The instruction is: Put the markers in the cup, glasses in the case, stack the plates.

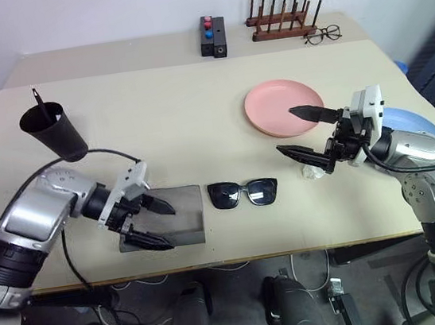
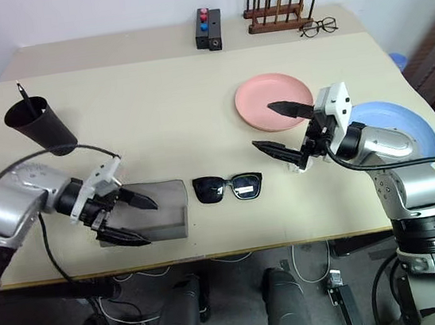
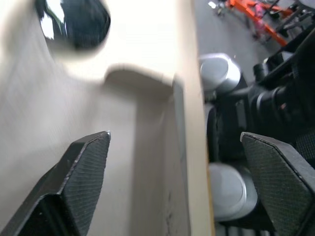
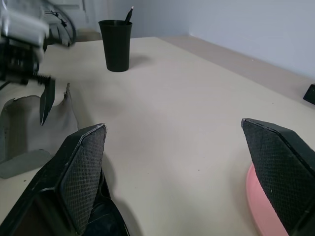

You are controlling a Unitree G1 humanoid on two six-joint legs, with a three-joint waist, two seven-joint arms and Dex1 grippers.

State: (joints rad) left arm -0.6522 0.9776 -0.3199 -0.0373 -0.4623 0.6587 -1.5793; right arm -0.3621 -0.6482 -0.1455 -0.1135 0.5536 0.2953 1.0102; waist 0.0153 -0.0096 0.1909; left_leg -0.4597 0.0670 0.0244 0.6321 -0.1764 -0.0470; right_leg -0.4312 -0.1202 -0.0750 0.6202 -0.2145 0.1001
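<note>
Sunglasses (image 1: pixel 242 193) lie lenses-up near the front edge of the tabletop (image 1: pixel 163 113), just right of the grey case (image 1: pixel 178 216) and not touching it. Your left claw (image 1: pixel 153 224) hangs over the case with its fingers spread wide and nothing between them; your right claw (image 1: pixel 301 131) hovers wide open and empty between the sunglasses and the pink plate (image 1: pixel 278 106), well above the tabletop.

The sunglasses look light and rigid, and the glossy lenses would likely slip and smear under a pinch, so you would do better to take them across the thick frame at the bridge or at one outer corner. The arms appear folded behind the lenses, though the pictures do not settle that.

The case looks stiff and open, a box that holds its shape but would probably slide if you push into it unsupported; pinning one edge with the left claw while the right feeds the sunglasses in seems the safer plan.

The black cup (image 1: pixel 54 131) stands far left with a marker's dark tip (image 1: pixel 37 96) poking above its rim. The blue plate (image 1: pixel 413 125) sits at the right edge, partly hidden behind your right arm; both plates look stiff and shallow, best lifted by the rim.
</note>
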